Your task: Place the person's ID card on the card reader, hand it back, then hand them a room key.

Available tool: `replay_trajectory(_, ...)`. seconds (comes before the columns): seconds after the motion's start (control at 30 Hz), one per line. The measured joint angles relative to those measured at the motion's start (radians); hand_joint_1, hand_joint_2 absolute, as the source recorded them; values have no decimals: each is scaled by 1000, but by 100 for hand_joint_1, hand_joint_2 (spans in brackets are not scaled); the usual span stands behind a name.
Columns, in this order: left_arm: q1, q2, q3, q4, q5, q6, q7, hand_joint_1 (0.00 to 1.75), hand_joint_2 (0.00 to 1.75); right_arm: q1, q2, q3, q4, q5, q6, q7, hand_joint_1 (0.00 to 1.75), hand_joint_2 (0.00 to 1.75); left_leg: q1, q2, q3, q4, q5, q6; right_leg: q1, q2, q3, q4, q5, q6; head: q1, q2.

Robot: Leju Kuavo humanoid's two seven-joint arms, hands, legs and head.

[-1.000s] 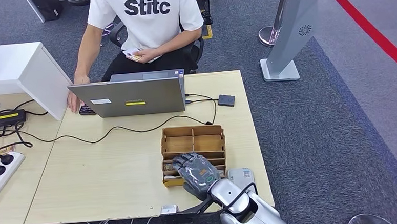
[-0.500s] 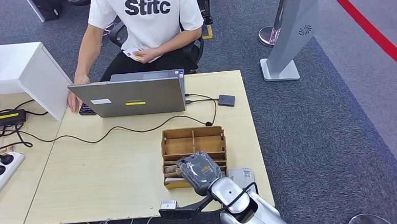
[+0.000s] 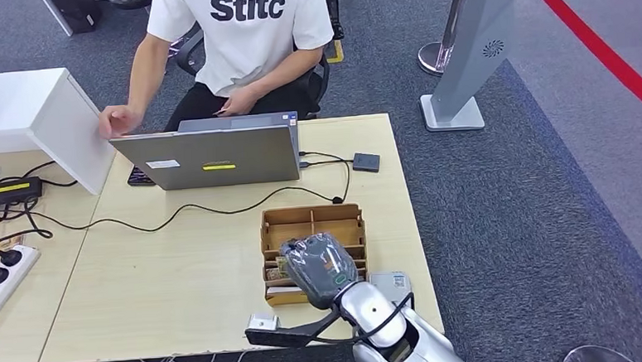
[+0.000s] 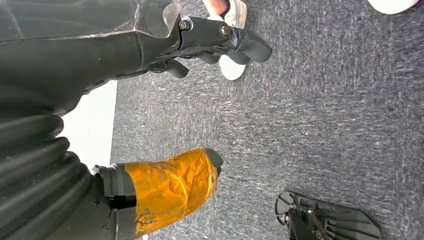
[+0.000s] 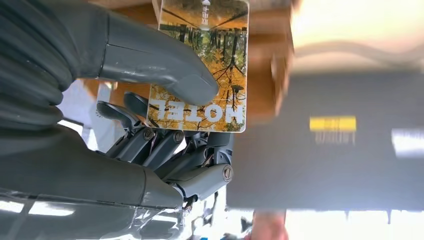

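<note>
Evidently the right hand (image 5: 165,125) pinched a key card (image 5: 202,65) over the box (image 3: 312,227); next, reach toward the person (image 3: 244,44).

"Stitc" stands in dark letters on the person's white shirt (image 3: 247,19), at twelve o'clock. "HOTEL", upside down, is printed in white on the room key card (image 5: 202,65).

The right hand (image 3: 321,268) pinches a card between thumb and fingers (image 5: 165,145); the left hand (image 4: 150,40) apparently hangs slack.
</note>
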State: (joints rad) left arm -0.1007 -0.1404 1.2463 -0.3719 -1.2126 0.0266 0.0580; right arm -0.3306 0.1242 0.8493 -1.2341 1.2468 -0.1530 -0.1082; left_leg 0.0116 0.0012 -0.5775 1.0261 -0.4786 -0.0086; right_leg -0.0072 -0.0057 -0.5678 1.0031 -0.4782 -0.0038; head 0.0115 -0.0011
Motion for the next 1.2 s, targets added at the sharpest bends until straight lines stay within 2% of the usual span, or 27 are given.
replay_trajectory(0.13,3,0,0,0,8,2,3,0,175,36,-6,-21,-135,-17,-14,30,175,175,0,0,0,0,0,0,0,0,0,0,0,0,0,0)
replay_trajectory(0.23,6,0,0,0,9,3,5,0,175,63,-9,-42,-235,-78,-6,34,175,175,0,0,0,0,0,0,0,0,0,0,0,0,0,0)
replay_trajectory(0.4,7,1,0,0,-7,2,7,0,175,59,6,-96,-306,-304,106,28,175,175,0,0,-1,0,0,0,0,0,0,0,0,0,0,0)
replay_trajectory(0.5,7,6,0,0,-18,-1,8,0,175,15,38,-142,-297,-378,173,68,175,175,0,0,0,0,1,0,0,0,0,0,1,0,0,0)
replay_trajectory(0.63,7,11,0,0,-27,-4,8,0,175,-58,80,-217,-259,-378,202,120,175,175,0,0,0,0,3,0,0,0,0,0,1,0,0,0)
replay_trajectory(0.8,6,13,0,0,-28,-4,8,0,175,-82,107,-288,-214,-365,202,134,175,175,0,0,-1,0,3,0,0,0,0,0,1,0,0,0)
replay_trajectory(1.2,6,15,0,0,-28,-4,8,0,175,-88,124,-335,-175,-354,201,134,175,175,0,0,-1,0,3,0,0,0,0,0,1,0,0,0)
